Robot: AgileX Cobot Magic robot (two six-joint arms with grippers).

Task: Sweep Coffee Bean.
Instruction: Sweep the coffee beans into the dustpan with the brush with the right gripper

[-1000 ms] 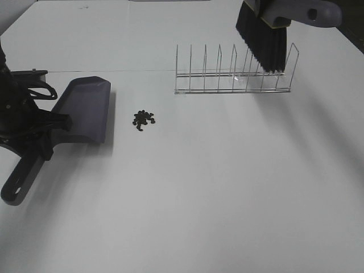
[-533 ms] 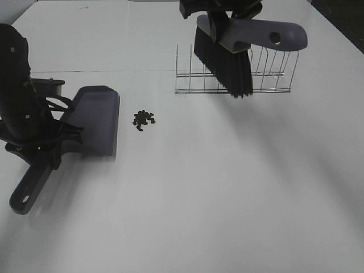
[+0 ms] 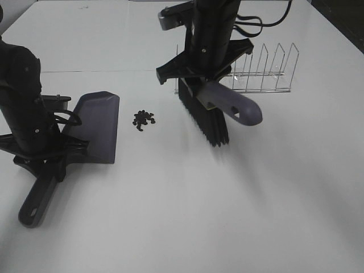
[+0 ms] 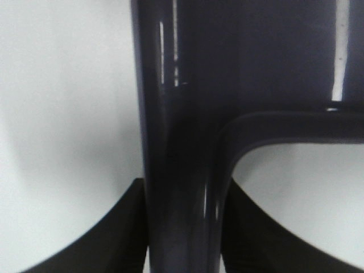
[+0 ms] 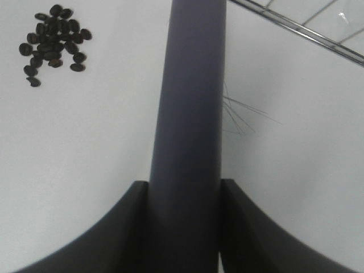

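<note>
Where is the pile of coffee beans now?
In the high view, the coffee beans lie left of centre on the table, between the dustpan on their left and the brush on their right, touching neither.

This looks like a robotics lab test station: a plain white bench [image 3: 227, 216] with a black left arm [image 3: 25, 108] and a black right arm [image 3: 207, 40] mounted over it. The few props are laid out like a trial: a small heap of coffee bean [image 3: 143, 118], a dustpan [image 3: 94, 128], a brush [image 3: 213, 114] and a wire rack [image 3: 267, 71].
</note>
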